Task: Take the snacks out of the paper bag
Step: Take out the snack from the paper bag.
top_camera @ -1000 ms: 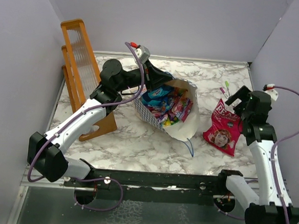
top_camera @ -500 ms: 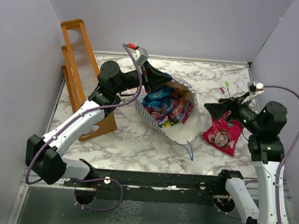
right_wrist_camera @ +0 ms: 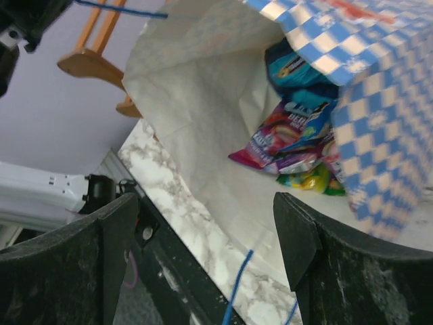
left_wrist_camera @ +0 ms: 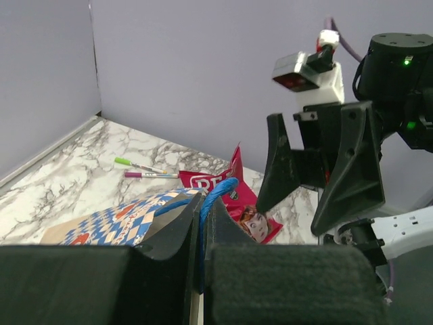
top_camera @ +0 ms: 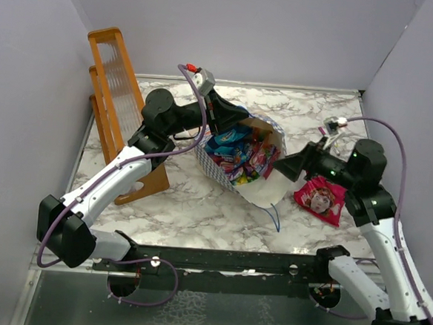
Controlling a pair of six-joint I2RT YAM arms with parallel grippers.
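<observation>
Top: right hand (top_camera: 279, 165) swung from pink pouch (top_camera: 319, 199), left on desk (top_camera: 198, 206), toward paper bag (top_camera: 215, 165) mouth.
Left wrist: left hand (left_wrist_camera: 203, 213) pinched tight on blue cord handle (left_wrist_camera: 222, 191), so bag held open.
Right wrist: right hand spread wide, empty; snacks (right_wrist_camera: 298, 145) seen inside bag.

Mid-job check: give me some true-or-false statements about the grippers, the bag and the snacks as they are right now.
1. The left gripper is shut on the paper bag's blue cord handle. True.
2. The right gripper holds a snack. False: it is open and empty, facing the bag's mouth.
3. The pink-red pouch lies on the table, outside the bag. True.
4. The bag is empty. False: several packets lie inside.
</observation>
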